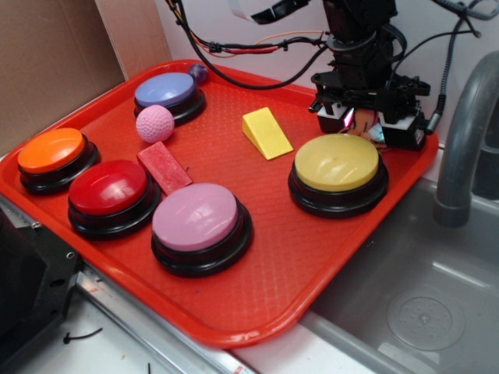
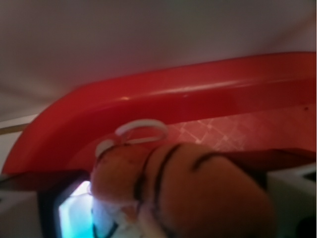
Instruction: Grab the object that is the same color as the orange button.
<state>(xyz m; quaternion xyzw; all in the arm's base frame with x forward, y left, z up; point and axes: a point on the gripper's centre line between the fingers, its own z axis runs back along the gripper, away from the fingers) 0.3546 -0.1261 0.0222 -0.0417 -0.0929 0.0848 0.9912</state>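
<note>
Gripper (image 1: pixel 357 121) down low at the far right corner of the red tray (image 1: pixel 257 304), right behind the yellow button (image 1: pixel 337 162). From the exterior view, hard to see what sits between the jaws, just a bit of orange beside a pink and teal glow under there. Wrist view settles it: plush tiger toy (image 2: pixel 188 188) filling the bottom of the frame, orange with black stripes, a little white loop on top, wedged between the pale finger pads on either side. So jaws narrowed around the tiger, pads apparently touching it on both sides, though how firm the squeeze is, can't tell. Tray rim curving right behind it, so tucked close against the corner wall.

Colour match checks out: orange button (image 1: pixel 51 151) way over at the left edge of the tray, same shade as the toy. Yellow wedge block (image 1: pixel 267 132) sitting near the middle, not the target.

On handling: probably very light and squishy, fabric with decent friction, nothing breakable. Soft stuffing likely to compress, so a grip across the fat middle of the body seems the safest bet, not the loop or a limb. Main risk, as a guess: plush bulging out of the jaws, or snagging on the tray rim during a lift straight up from that corner.
</note>
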